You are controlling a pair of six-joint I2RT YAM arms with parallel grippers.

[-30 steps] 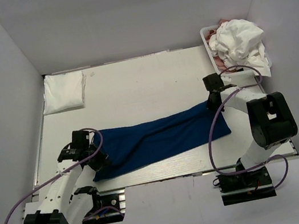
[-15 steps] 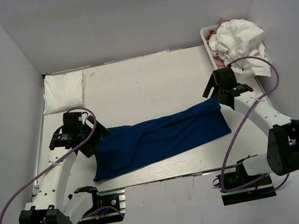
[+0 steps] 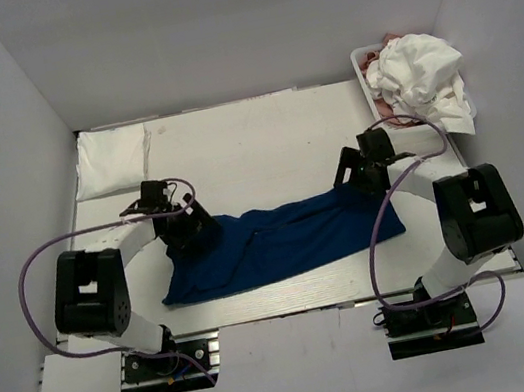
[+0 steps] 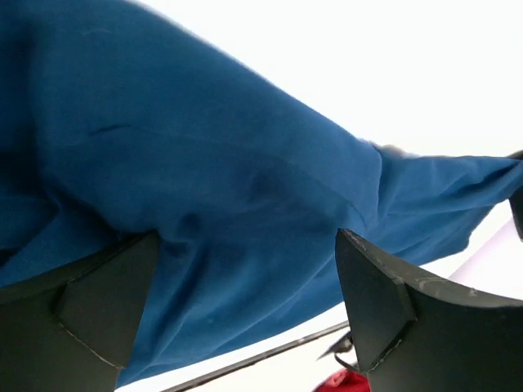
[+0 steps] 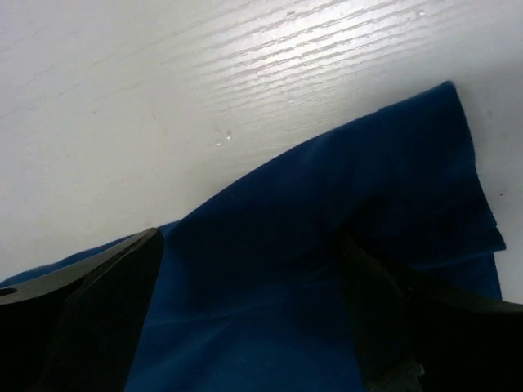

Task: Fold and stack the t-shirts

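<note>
Both hands are wide and empty: your left gripper (image 3: pixel 191 234) hangs over one end of the navy t-shirt (image 3: pixel 290 240), your right gripper (image 3: pixel 357 171) over the other. The shirt's long axis runs straight from hand to hand, so cloth lies just beneath each set of fingers and stretches inward from it. Neither arm is nearer, so I'd judge the next fold needs both ends.

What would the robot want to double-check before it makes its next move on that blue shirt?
1. Left gripper open: ok.
2. Right gripper open: ok.
3. Navy t-shirt lying on the table, gripped by neither: ok.
4. Each gripper over one end of it: ok.
5. Folded white t-shirt clear of both grippers: ok.
6. Fold edges lined up: cannot tell.
</note>
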